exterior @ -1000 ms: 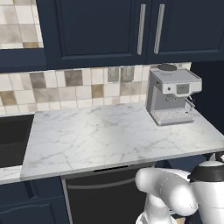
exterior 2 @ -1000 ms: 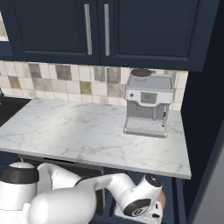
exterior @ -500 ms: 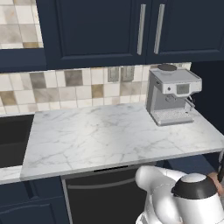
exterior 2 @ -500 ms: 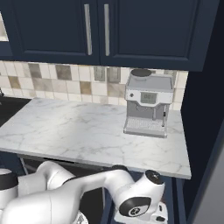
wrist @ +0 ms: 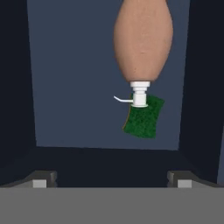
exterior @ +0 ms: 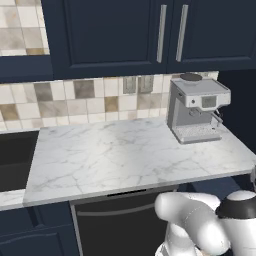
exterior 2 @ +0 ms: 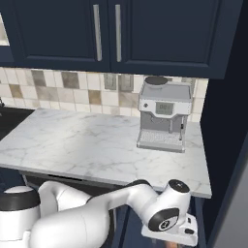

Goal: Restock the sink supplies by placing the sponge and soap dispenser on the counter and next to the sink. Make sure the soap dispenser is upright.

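In the hand view the brownish-orange soap dispenser [wrist: 143, 41] lies inside a dark blue compartment, its pale pump top [wrist: 139, 95] pointing toward my gripper. The green sponge [wrist: 144, 117] lies right at the pump, partly behind it. My gripper [wrist: 111, 180] is open, its fingertips [wrist: 41, 180] spread wide, and it stays short of both things with nothing between the fingers. The arm's wrist [exterior 2: 167, 219] hangs below the right end of the white marble counter [exterior 2: 82, 143], also [exterior: 125, 155]. The black sink [exterior: 15, 160] sits at the counter's left end.
A grey coffee machine [exterior: 197, 112], [exterior 2: 162, 118] stands at the back right of the counter. Dark cabinet walls [wrist: 17, 78] flank the compartment on both sides. Navy upper cabinets [exterior: 150, 35] hang over the tiled backsplash. A dark appliance front [exterior: 115, 220] sits under the counter.
The arm has swung under the counter's right end, with the wrist rising a little and shifting right. Nothing on the counter has moved.
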